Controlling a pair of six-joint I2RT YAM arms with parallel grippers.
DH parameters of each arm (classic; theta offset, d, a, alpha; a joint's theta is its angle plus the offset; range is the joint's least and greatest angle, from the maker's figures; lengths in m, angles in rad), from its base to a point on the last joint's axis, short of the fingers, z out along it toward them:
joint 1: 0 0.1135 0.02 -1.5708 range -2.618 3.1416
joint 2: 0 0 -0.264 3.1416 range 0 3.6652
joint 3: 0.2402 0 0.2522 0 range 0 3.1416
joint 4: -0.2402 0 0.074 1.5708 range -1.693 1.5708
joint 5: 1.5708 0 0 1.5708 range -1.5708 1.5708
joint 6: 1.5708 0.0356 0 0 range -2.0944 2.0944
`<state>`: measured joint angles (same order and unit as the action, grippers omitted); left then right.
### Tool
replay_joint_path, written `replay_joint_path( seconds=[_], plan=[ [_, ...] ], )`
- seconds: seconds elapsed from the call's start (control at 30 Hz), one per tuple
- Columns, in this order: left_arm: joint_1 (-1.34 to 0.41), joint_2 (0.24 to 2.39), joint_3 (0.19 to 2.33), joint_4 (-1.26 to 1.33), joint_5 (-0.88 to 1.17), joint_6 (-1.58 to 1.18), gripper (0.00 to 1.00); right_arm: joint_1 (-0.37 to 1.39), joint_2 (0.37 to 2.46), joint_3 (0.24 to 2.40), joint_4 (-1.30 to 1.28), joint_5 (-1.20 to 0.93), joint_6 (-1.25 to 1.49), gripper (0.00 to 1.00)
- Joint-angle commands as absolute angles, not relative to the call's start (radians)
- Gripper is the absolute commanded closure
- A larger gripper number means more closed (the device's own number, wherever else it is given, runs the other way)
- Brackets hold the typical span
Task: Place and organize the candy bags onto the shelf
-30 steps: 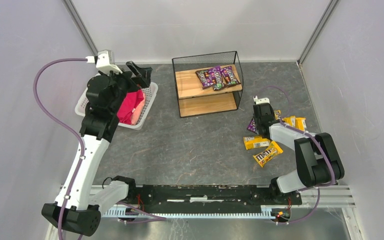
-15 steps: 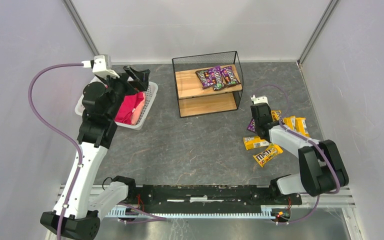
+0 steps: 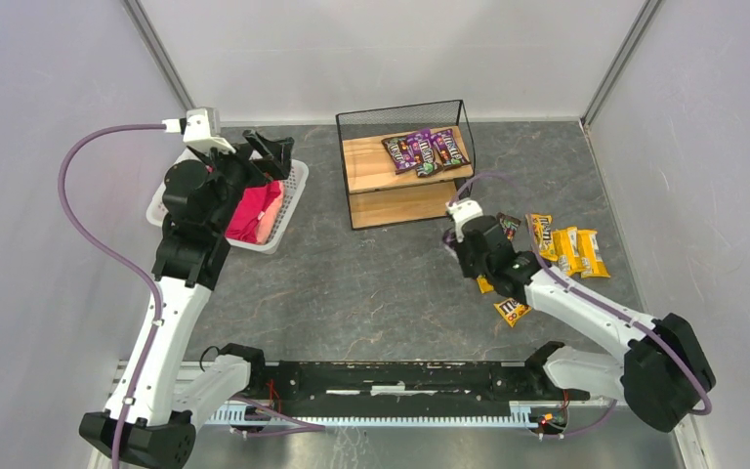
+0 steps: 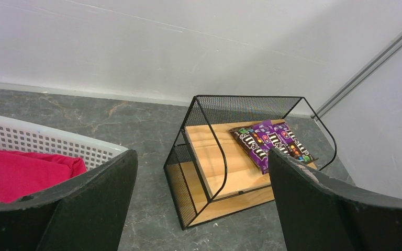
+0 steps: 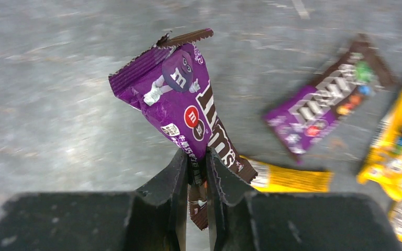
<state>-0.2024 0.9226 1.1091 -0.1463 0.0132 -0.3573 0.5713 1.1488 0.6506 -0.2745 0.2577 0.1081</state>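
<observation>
Right gripper (image 5: 196,163) is pinching a purple candy bag (image 5: 186,99) by its lower end, jaws nearly closed, the grip showing only in the right wrist view.

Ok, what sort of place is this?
Likely a robot test cell: white walls around a gray tabletop, left arm and right arm bolted to a rail, M&M's bags on a wire-mesh shelf.

Right gripper (image 5: 198,166) pinching a purple candy bag (image 5: 186,104)
The bag stands up from the closed jaws (top corner crumpled); a second purple bag (image 5: 327,102) and yellow bags (image 5: 398,141) lie beyond
</observation>
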Motion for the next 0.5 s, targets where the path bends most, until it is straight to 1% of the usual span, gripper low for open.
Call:
replay_joint_path(
  seconds=[0.0, 0.13, 0.23, 0.3, 0.37, 0.47],
  plan=[
    [-0.197, 0.930, 1.106, -0.100, 0.031, -0.321, 0.00, 0.731, 1.170, 0.694, -0.266, 0.188, 0.262, 0.85],
    [-0.197, 0.941, 1.103, -0.100, 0.035, -0.325, 0.00, 0.849, 1.294, 0.751, -0.241, 0.254, 0.337, 0.85],
    [-0.197, 0.947, 1.101, -0.099, 0.036, -0.327, 0.00, 0.908, 1.392, 0.792, -0.183, 0.227, 0.371, 0.85],
    [-0.198, 0.950, 1.100, -0.099, 0.038, -0.328, 0.00, 0.940, 1.438, 0.817, -0.147, 0.201, 0.388, 0.82],
    [-0.198, 0.955, 1.100, -0.100, 0.037, -0.328, 0.00, 0.959, 1.471, 0.851, -0.125, 0.146, 0.386, 0.73],
    [-0.198, 0.959, 1.100, -0.100, 0.041, -0.330, 0.00, 0.987, 1.475, 0.870, -0.080, 0.052, 0.357, 0.54]
  ],
)
